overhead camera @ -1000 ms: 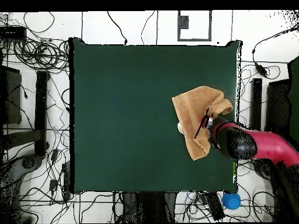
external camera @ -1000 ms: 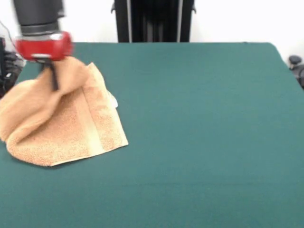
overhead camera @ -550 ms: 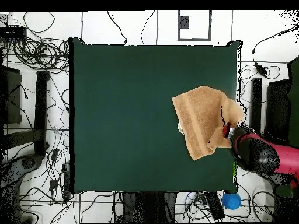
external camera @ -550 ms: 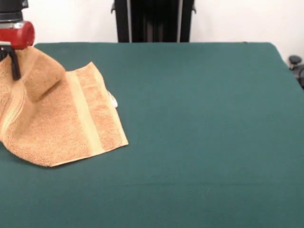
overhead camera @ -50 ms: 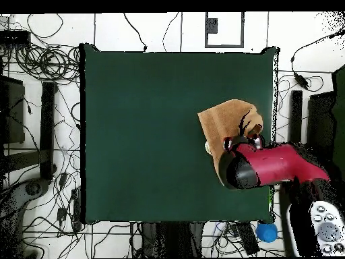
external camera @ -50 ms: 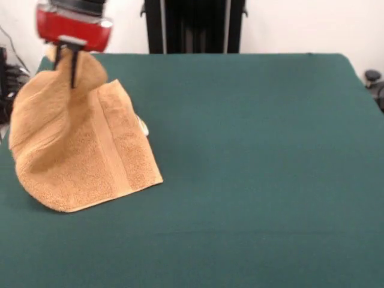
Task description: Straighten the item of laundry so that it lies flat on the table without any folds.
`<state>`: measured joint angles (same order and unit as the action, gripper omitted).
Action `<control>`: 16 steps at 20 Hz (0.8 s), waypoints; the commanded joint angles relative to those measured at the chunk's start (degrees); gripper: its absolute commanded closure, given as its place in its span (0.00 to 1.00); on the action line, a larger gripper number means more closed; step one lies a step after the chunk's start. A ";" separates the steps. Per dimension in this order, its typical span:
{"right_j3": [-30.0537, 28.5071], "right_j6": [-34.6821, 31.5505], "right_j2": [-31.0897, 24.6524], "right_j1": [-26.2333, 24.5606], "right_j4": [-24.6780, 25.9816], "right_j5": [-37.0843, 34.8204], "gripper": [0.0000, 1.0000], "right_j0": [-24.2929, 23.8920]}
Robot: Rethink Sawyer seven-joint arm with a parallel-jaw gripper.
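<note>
The item of laundry is an orange-tan towel at the left side of the green table. One corner of it is lifted, and the cloth hangs down from that corner in a tall fold. The near part, with its woven band, lies on the table. My gripper is shut on the raised corner, with the red head above it. In the overhead view the red arm covers part of the towel, which lies near the right edge of the table. A white label peeks out at the towel's edge.
In the front view the towel's left part reaches the table's left edge. Cables and dark equipment surround the table on the floor. A blue object lies off the table's corner near the robot base.
My gripper has risen, carrying the towel's corner. The fold now stands taller, and the near part has stayed put.
</note>
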<state>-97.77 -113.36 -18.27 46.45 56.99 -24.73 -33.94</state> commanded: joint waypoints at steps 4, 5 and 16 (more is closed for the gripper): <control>0.62 -31.08 19.84 3.72 4.30 -2.16 1.00 17.17; 0.83 -32.16 21.06 3.42 4.31 -2.31 1.00 18.62; 2.12 -35.28 29.77 3.27 1.70 -5.52 1.00 28.32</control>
<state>-96.55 -134.33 6.05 49.31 58.78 -24.69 -10.20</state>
